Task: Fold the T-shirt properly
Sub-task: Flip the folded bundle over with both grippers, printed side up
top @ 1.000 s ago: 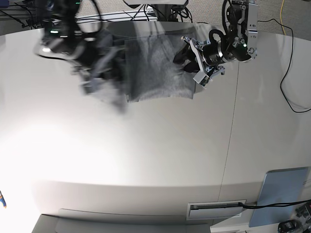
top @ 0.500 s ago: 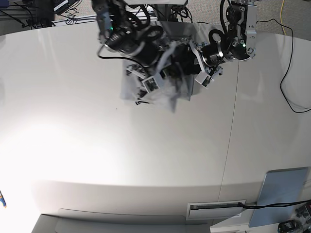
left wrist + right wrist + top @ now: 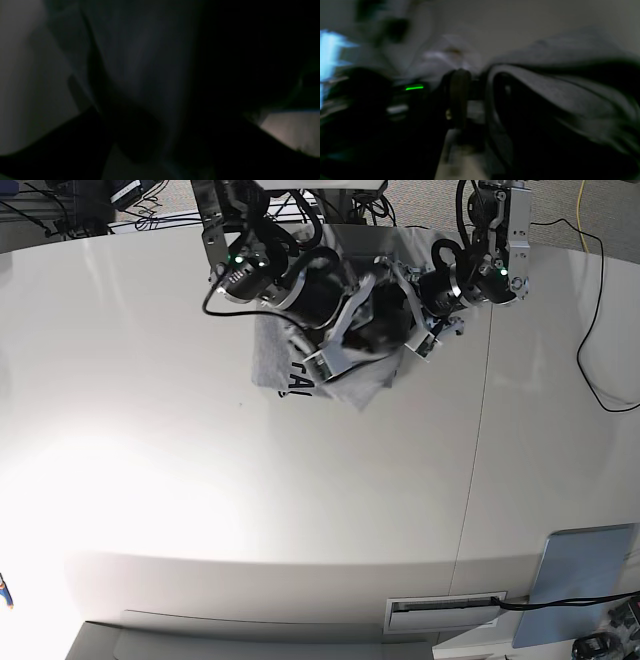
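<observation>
The heather-grey T-shirt point(image 3: 272, 358) lies bunched at the far middle of the white table point(image 3: 300, 510). A flap is turned over and shows black lettering point(image 3: 297, 384). My right gripper point(image 3: 350, 340) is over the middle of the shirt with cloth hanging from it, and it is part open at that fold. My left gripper point(image 3: 412, 315) is at the shirt's right edge, its white jaws spread apart. The left wrist view is dark, with grey cloth point(image 3: 140, 50) close to the lens. The right wrist view is blurred, with cloth point(image 3: 557, 92) draped across the right.
A flat blue-grey panel point(image 3: 580, 580) lies at the table's near right corner beside a white slotted bracket point(image 3: 445, 610). A black cable point(image 3: 598, 310) runs along the right side. Both arms crowd the far middle, almost touching.
My right arm has swung from the far left across to the right, carrying the shirt's left part over its middle; the lettering now shows. My left gripper has stayed at the right edge.
</observation>
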You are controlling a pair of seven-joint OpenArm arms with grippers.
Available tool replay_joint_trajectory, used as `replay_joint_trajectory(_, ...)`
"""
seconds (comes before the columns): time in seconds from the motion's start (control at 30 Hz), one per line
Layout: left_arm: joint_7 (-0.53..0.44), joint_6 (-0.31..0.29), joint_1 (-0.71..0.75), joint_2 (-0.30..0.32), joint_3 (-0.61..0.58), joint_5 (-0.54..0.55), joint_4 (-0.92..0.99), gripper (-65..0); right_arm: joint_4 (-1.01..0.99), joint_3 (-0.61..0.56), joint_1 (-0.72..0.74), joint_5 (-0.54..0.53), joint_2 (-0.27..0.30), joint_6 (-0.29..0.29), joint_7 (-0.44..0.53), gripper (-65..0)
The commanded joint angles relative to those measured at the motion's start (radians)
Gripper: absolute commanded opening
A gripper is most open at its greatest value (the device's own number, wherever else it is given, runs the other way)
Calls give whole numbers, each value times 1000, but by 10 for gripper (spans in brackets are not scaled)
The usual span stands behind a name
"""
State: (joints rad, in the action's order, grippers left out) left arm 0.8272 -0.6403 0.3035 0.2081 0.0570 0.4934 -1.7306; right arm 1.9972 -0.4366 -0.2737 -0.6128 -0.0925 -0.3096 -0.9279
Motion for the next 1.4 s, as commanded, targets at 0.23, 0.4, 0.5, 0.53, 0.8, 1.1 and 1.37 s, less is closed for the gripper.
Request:
replay_joint_trajectory(0.23, -5, 51, -5, 92, 74, 8, -89, -357, 175, -6, 24, -77, -15, -75, -6, -460)
replay_joint_trajectory(0.4, -6, 58, -5, 113, 203, 8, -108, -357, 268, 0, 24, 146, -15, -26, -11, -460)
replay_joint_trajectory(0.5, -6, 70, -5, 113, 291, 9, -108, -357, 273, 42, 21, 256, -15, 37, -10, -461)
replay_joint_trajectory(0.53, -6, 85, -5, 113, 320, 17, -108, -357, 273, 65, 21, 282, -13, 48, -13, -460)
replay_joint_trajectory(0.8, 161, -58, -4, 113, 413, 454, -108, -371, 273, 343, 21, 352, 57, 75, -40, -461)
replay_joint_trajectory(1.1, 234, -58, -18, 105, 112, 563, -108, -650, 273, 632, -43, 347, 178, 75, -52, -461)
replay_joint_trajectory(1.37, 13, 121, -120, 91, -208, 117, -89, -650, 273, 732, -99, 341, 208, 75, -61, -461)
